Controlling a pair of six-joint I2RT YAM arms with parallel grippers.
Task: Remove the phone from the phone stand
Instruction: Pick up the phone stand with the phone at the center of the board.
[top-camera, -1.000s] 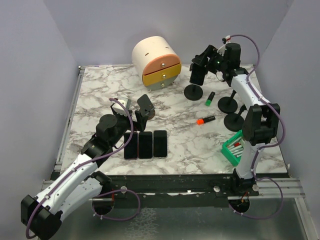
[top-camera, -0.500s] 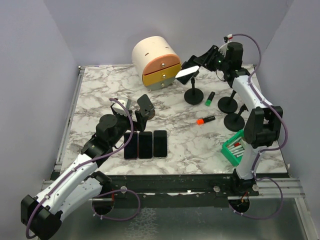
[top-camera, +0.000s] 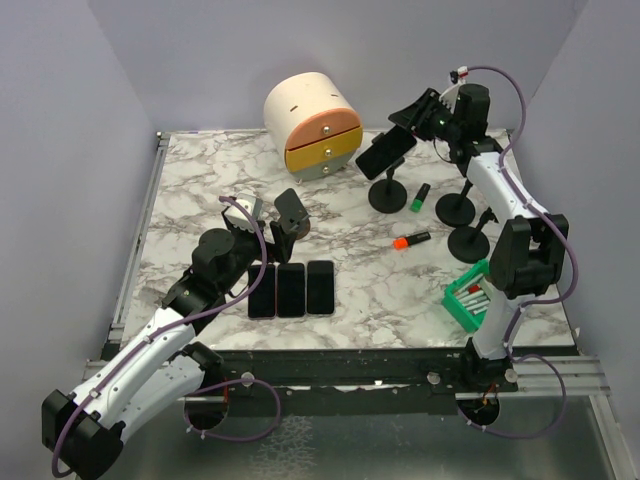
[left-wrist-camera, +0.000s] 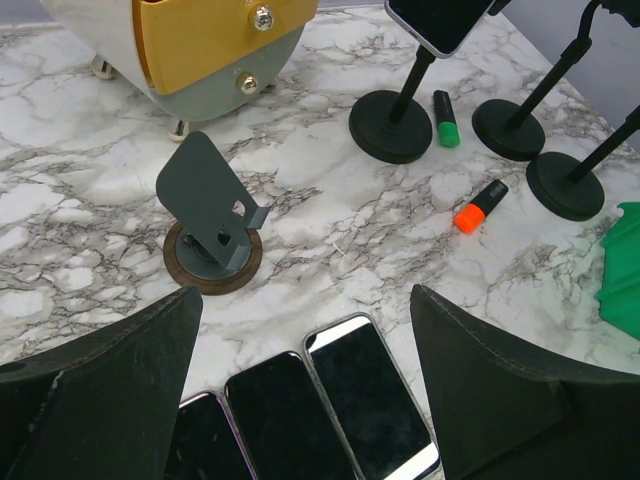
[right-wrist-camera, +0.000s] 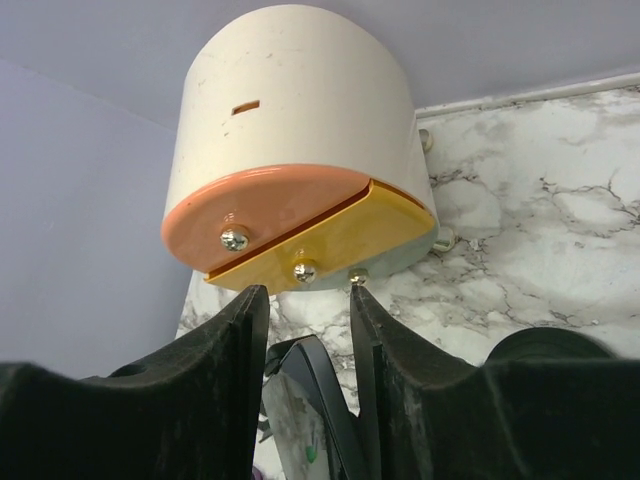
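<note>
A dark phone (top-camera: 384, 154) sits tilted at the top of a black pole stand (top-camera: 388, 194) at the back right. My right gripper (top-camera: 404, 132) is partly open around the phone's upper end. In the right wrist view the phone (right-wrist-camera: 318, 415) lies between the fingers (right-wrist-camera: 225, 385). It also shows at the top of the left wrist view (left-wrist-camera: 440, 20). My left gripper (top-camera: 266, 215) is open and empty above three phones (top-camera: 290, 289) lying flat on the table. In the left wrist view (left-wrist-camera: 305, 300) its jaws stand wide apart.
A round drawer cabinet (top-camera: 312, 125) stands at the back. A small grey stand on a brown disc (left-wrist-camera: 212, 235) is in front of my left gripper. Two more black pole stands (top-camera: 456, 208), (top-camera: 468, 243), a green marker (top-camera: 418, 198), an orange marker (top-camera: 411, 241) and a green rack (top-camera: 470, 297) are at the right.
The right gripper has turned the phone on the stand: first upright, then flat with a pale face showing, now tilted down to the left. The left arm has not moved.
</note>
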